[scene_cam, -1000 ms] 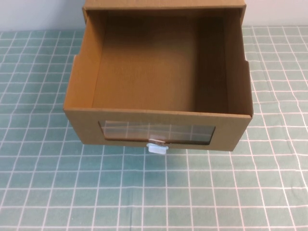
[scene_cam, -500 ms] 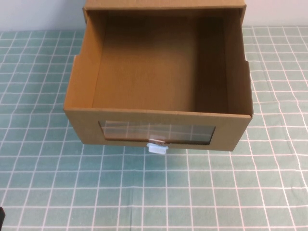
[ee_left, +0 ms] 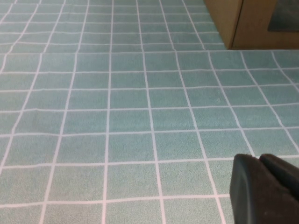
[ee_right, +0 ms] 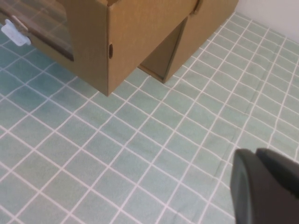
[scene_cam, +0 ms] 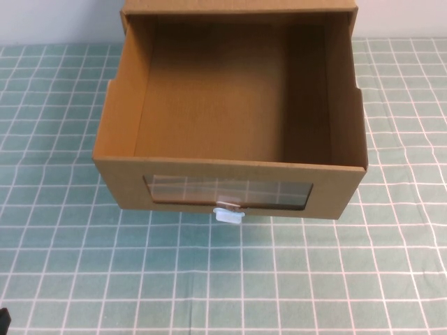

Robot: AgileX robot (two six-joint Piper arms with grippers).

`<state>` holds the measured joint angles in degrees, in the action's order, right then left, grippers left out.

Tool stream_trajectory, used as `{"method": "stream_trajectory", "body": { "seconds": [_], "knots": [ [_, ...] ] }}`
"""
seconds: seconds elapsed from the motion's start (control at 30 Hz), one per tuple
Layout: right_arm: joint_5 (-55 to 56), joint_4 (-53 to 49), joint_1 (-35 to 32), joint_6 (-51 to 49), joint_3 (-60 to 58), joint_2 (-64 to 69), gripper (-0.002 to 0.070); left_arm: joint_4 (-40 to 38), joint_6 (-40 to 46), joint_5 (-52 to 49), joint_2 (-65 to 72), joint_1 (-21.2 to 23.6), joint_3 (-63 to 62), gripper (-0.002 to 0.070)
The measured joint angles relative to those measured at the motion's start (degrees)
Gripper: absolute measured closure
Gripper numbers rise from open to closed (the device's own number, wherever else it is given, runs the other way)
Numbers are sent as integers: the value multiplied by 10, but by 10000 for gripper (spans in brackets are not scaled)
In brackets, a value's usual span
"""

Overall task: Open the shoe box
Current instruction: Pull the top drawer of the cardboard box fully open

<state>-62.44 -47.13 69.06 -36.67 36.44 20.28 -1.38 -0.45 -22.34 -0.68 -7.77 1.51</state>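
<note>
ITEM 1: shoe box [scene_cam: 122,183]. Brown cardboard, drawer type. Stands at centre-far part of table on teal cloth w/ white grid [scene_cam: 84,272].
- Outer sleeve [scene_cam: 237,5]: at far end, by pale wall [scene_cam: 56,21]; only its front edge shows in high view.
- Drawer [scene_cam: 230,166]: stands drawn out of sleeve toward robot, top open, brown floor and inner walls in view.
- Front panel: clear window [scene_cam: 227,192], cloth grid seen through it.
- Pull tab [scene_cam: 229,214]: small, white, at bottom-centre of front panel, sticks out just below window.
- Cond.: box open, nothing touching it.

ITEM 2: left gripper [ee_left: 259,159]. Black. Low over bare cloth, near-left of box, well apart from it; box corner shows far off in left wrist view. Fingers pressed together, nothing between them.

ITEM 3: right gripper [ee_right: 256,151]. Black. Over bare cloth, near-right of box, apart from it; right wrist view takes in drawer's front-right corner, window and tab. Fingers fully closed, nothing held.
</note>
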Motion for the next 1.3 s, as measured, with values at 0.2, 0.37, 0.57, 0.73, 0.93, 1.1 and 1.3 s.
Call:
{"method": "stream_trajectory", "body": {
  "seconds": [0.2, 0.37, 0.57, 0.73, 0.93, 1.1, 1.3],
  "knots": [
    [0, 0, 0, 0, 0, 0, 690, 0, -1, -2, 0, 0, 0, 680],
    [1, 3, -2, 0, 0, -7, 690, 0, -1, -2, 0, 0, 0, 680],
    [3, 18, -97, 0, 0, -37, 690, 0, -1, -2, 0, 0, 0, 680],
    [7, 23, -261, 0, 0, -81, 690, 0, -1, -2, 0, 0, 0, 680],
    [109, 157, -416, -8, 0, -169, 690, 0, -1, -2, 0, 0, 0, 680],
    [192, 325, -503, 5, -24, -212, 689, 0, -1, -2, 0, 0, 0, 680],
    [339, 388, -515, 130, -146, -214, 689, 0, -1, -2, 0, 0, 0, 680]
  ]
}}
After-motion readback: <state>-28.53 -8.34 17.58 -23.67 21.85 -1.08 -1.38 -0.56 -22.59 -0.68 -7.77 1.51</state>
